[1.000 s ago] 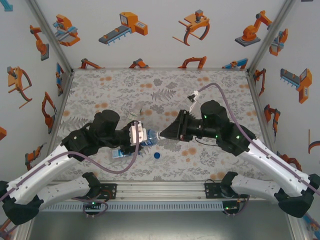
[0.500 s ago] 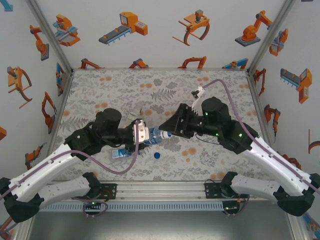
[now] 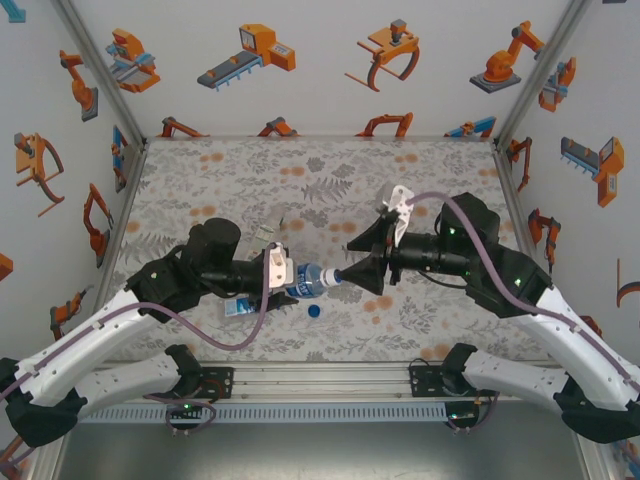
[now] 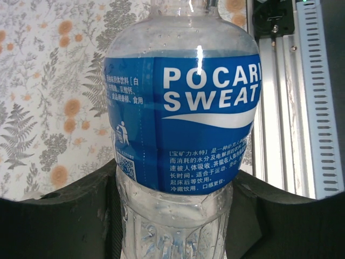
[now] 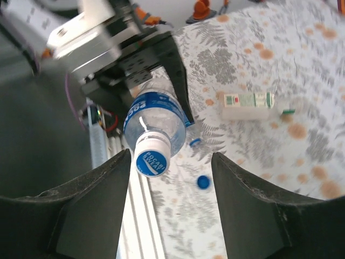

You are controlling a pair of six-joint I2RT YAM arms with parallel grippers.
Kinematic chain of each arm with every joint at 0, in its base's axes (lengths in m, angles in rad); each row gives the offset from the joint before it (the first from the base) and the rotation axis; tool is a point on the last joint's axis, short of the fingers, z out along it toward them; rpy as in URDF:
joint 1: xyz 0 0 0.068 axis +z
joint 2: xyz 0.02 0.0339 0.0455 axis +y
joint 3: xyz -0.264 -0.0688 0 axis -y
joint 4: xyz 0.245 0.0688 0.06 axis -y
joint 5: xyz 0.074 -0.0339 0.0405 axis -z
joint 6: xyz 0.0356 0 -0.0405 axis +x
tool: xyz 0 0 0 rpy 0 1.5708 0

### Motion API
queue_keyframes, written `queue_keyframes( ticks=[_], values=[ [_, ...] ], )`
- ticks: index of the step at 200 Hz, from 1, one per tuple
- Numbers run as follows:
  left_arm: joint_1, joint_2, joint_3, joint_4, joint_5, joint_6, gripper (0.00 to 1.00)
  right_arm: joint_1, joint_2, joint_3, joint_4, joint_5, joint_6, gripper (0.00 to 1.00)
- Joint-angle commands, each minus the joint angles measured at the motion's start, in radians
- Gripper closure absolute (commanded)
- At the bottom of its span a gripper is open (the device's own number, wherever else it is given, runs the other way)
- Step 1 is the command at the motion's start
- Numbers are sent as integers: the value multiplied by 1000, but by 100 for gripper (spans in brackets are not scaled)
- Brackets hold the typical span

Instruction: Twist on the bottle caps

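The left pincer (image 4: 175, 216) is clamped on the lower, ribbed body of a blue-labelled bottle (image 4: 183, 124), just under the label. It holds the bottle on its side above the worktop (image 3: 300, 180), with the neck pointing at the right pincer (image 5: 171, 162). The right pincer stands with its jaws apart. The bottle's cap (image 5: 151, 157) sits on the neck just ahead of them, nearer one finger (image 5: 91, 210) than the other (I cannot tell whether it touches that finger, or how far it is screwed down). A loose blue cap (image 5: 203, 182) lies on the worktop below and beyond the right pincer's tips, and a white-and-green bottle (image 5: 250, 105) lies on its side farther out.

The bottle looks like thin clear plastic and is probably empty or nearly so. I would expect it to be light and to dent under a hard squeeze. The glossy label is likely slippery, so the ribbed part where the left pincer grips seems the better hold against twisting. The cap is small and stiff. It should be taken squarely across its rim near the fingertips, firmly enough that it turns with the pincer rather than skidding inside it.
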Motion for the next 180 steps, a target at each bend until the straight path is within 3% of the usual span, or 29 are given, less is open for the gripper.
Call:
queue_keyframes(
  ticks=[1, 46, 87, 180],
  values=[
    [-4, -8, 34, -27, 54, -39, 100, -1, -2, 17, -14, -199, -364, 43],
    [-3, -13, 45, -41, 74, -71, 100, -1, 10, -10, 9, -267, -428, 45],
    [-4, -15, 51, -41, 81, -77, 100, 3, 10, -46, 21, -255, -427, 54],
    [-3, 2, 61, -42, 88, -72, 100, 16, 14, -74, 60, -251, -400, 62]
  ],
)
